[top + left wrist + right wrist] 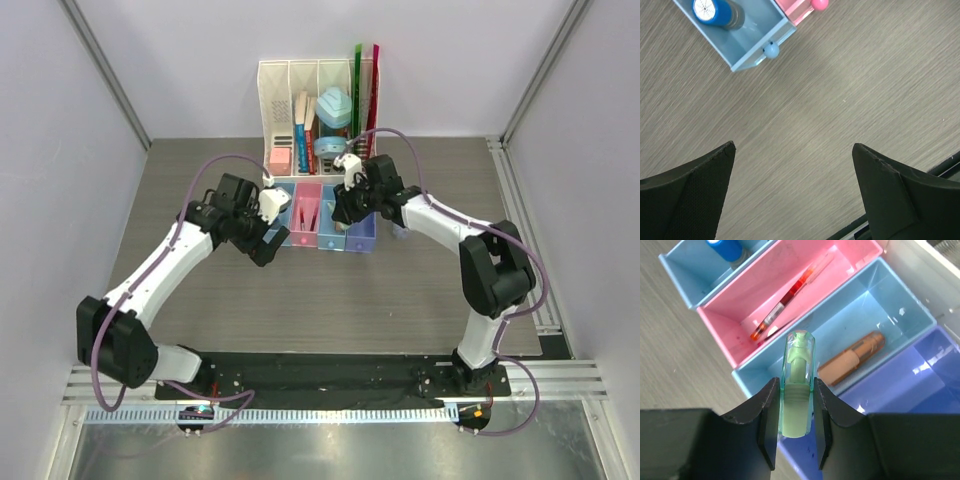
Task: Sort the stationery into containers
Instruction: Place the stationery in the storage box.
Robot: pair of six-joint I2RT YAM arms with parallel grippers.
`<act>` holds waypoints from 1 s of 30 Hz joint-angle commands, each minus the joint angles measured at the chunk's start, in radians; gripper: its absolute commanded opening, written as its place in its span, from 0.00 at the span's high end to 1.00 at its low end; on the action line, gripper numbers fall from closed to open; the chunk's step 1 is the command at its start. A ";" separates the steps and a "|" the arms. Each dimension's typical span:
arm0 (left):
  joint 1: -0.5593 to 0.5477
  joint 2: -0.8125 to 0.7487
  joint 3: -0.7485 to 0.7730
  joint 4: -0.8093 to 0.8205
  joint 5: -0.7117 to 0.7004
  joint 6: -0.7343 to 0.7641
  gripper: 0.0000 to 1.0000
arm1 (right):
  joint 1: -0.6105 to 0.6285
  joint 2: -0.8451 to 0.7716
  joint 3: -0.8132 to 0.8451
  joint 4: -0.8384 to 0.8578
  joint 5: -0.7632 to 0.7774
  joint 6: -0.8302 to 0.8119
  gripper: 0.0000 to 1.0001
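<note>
Two claws: right claw [796, 390] grips a stubby green piece [799, 357], light blue bin [880, 305] beneath; left claw [793, 147] stands open, blue bin [760, 27] ahead.

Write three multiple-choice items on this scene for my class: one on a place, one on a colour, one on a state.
1. The orange piece lies in: A the pink bin; B the light blue bin; C the purple bin.
2. The stubby piece in the right hand is: A green; B red; C blue.
3. The left hand is: A shut on a pen; B open and empty; C inside a bin.
Key: 1 B, seen on that bin's floor; 2 A, its body is green; 3 B, its fingers stand wide apart, nothing between.
</note>
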 commanded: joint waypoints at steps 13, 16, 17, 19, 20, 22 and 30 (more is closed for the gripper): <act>0.007 -0.099 -0.085 -0.037 -0.027 0.054 0.00 | -0.003 0.179 0.163 0.144 0.013 0.035 0.98; 0.007 -0.099 -0.090 -0.032 -0.025 0.055 0.00 | -0.003 0.177 0.149 0.144 0.030 0.029 0.91; 0.007 -0.097 -0.091 -0.029 -0.024 0.057 0.00 | -0.003 0.177 0.149 0.142 0.033 0.028 0.89; 0.007 -0.094 -0.093 -0.027 -0.016 0.059 0.00 | -0.003 0.176 0.151 0.137 0.044 0.026 0.82; 0.007 -0.093 -0.091 -0.027 -0.014 0.057 0.00 | -0.003 0.174 0.152 0.134 0.047 0.026 0.80; 0.007 -0.094 -0.090 -0.029 -0.011 0.060 0.00 | -0.003 0.171 0.155 0.125 0.053 0.021 0.68; 0.007 -0.112 -0.090 -0.034 0.006 0.069 0.00 | -0.003 0.092 0.143 0.081 0.072 0.005 0.36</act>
